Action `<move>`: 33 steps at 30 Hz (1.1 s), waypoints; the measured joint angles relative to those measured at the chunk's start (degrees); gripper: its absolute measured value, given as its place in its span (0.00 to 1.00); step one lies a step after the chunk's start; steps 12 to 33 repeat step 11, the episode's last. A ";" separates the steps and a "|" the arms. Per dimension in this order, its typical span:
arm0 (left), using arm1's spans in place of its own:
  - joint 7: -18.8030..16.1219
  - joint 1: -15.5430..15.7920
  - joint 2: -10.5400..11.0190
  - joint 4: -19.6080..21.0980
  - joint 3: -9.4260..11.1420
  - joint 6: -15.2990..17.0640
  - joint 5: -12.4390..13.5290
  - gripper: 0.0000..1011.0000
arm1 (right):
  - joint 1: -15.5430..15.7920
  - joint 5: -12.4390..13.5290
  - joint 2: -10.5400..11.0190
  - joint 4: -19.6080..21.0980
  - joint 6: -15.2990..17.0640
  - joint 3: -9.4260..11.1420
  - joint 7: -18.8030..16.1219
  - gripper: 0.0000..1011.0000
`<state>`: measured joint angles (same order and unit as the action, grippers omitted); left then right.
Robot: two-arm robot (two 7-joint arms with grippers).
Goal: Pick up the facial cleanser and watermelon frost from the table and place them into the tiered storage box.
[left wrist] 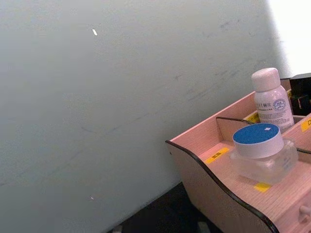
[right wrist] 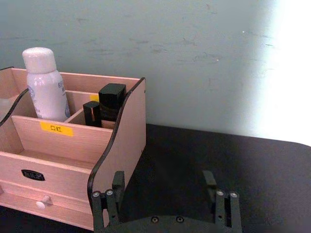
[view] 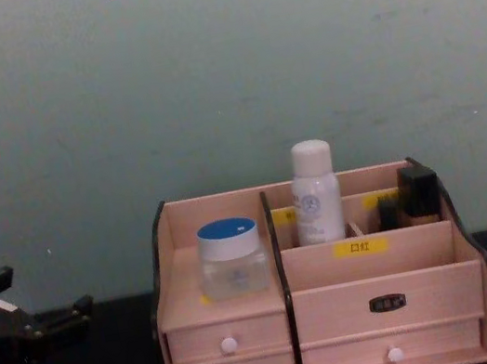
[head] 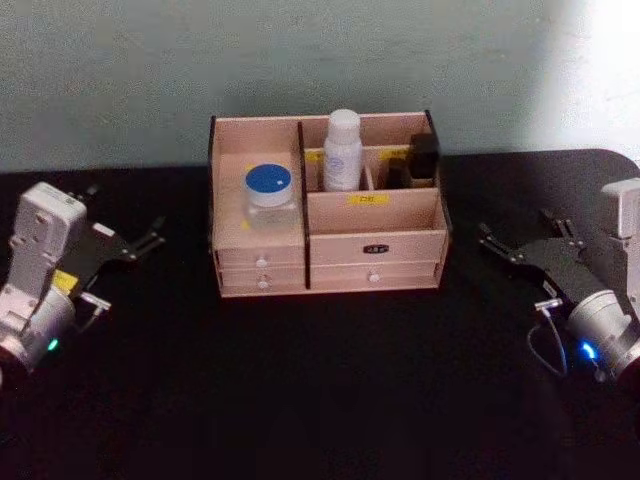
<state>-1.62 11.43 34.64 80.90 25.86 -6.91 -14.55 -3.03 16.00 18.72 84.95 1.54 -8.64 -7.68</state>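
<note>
The black table carries the tiered storage box, which stands at the 12 o'clock side of the head view, close to the grey-green wall.

The box has a big compartment on its left half and smaller stepped ones on its right half, with small drawers and white knobs in front.

The left gripper rests at 9 o'clock of the box, well apart from it, and its jaws are spread and hold nothing. The right gripper rests at 3 o'clock of the box, also apart. In the right wrist view its fingers stand wide from each other, empty, just beside the box side wall.

In the left compartment stands a clear jar with a blue lid, upright. In a back compartment on the right half stands a white bottle with a white cap, upright too. At 3 o'clock of this bottle, in the small back compartments, stand two dark containers; what they are I cannot tell.
</note>
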 joint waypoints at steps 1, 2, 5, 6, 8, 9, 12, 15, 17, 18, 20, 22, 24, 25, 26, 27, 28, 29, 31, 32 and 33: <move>0.00 0.00 0.00 0.00 0.00 0.00 0.00 0.99 | 0.00 0.00 0.00 0.00 0.00 0.00 0.00 0.99; 0.00 0.00 0.00 0.00 0.00 0.00 0.00 0.99 | 0.00 0.00 0.00 0.00 0.00 0.00 0.00 0.99; 0.00 0.00 0.00 0.00 0.00 0.00 0.00 0.99 | 0.00 0.00 0.00 0.00 0.00 0.00 0.00 0.99; 0.00 0.00 0.00 0.00 0.00 0.00 0.00 0.99 | 0.00 0.00 0.00 0.00 0.00 0.00 0.00 0.99; 0.00 0.00 0.00 0.00 0.00 0.00 0.00 0.99 | 0.00 0.00 0.00 0.00 0.00 0.00 0.00 0.99; 0.00 0.00 0.00 0.00 0.00 0.00 0.00 0.99 | 0.00 0.00 0.00 0.00 0.00 0.00 0.00 0.99; 0.00 0.00 0.00 0.00 0.00 0.00 0.00 0.99 | 0.00 0.00 0.00 0.00 0.00 0.00 0.00 0.99; 0.00 0.00 0.00 0.00 0.00 0.00 0.00 0.99 | 0.00 0.00 0.00 0.00 0.00 0.00 0.00 0.99; 0.00 0.00 0.00 0.00 0.00 0.00 0.00 0.99 | 0.00 0.00 0.00 0.00 0.00 0.00 0.00 0.99; 0.00 0.00 0.00 0.00 0.00 0.00 0.00 0.99 | 0.00 0.00 0.00 0.00 0.00 0.00 0.00 0.99; 0.00 0.00 0.00 0.00 0.00 0.00 0.00 0.99 | 0.00 0.00 0.00 0.00 0.00 0.00 0.00 0.99; 0.00 0.00 0.00 0.00 0.00 0.00 0.00 0.99 | 0.00 0.00 0.00 0.00 0.00 0.00 0.00 0.99; 0.00 0.00 0.00 0.00 0.00 0.00 0.00 0.99 | 0.00 0.00 0.00 0.00 0.00 0.00 0.00 0.99; 0.00 0.00 0.00 0.00 0.00 0.00 0.00 0.99 | 0.00 0.00 0.00 0.00 0.00 0.00 0.00 0.99; 0.00 0.00 0.00 0.00 0.00 0.00 0.00 0.99 | 0.00 0.00 0.00 0.00 0.00 0.00 0.00 0.99; 0.00 0.00 0.00 0.00 0.00 0.00 0.00 0.99 | 0.00 0.00 0.00 0.00 0.00 0.00 0.00 0.99; 0.00 0.00 0.00 0.00 0.00 0.00 0.00 0.99 | 0.00 0.00 0.00 0.00 0.00 0.00 0.00 0.99; 0.00 0.00 0.00 0.00 0.00 0.00 0.00 0.99 | 0.00 0.00 0.00 0.00 0.00 0.00 0.00 0.99; 0.00 0.00 0.00 0.00 0.00 0.00 0.00 0.99 | 0.00 0.00 0.00 0.00 0.00 0.00 0.00 0.99; 0.00 0.00 0.00 0.00 0.00 0.00 0.00 0.99 | 0.00 0.00 0.00 0.00 0.00 0.00 0.00 0.99; 0.00 0.00 0.00 0.00 0.00 0.00 0.00 0.99 | 0.00 0.00 0.00 0.00 0.00 0.00 0.00 0.99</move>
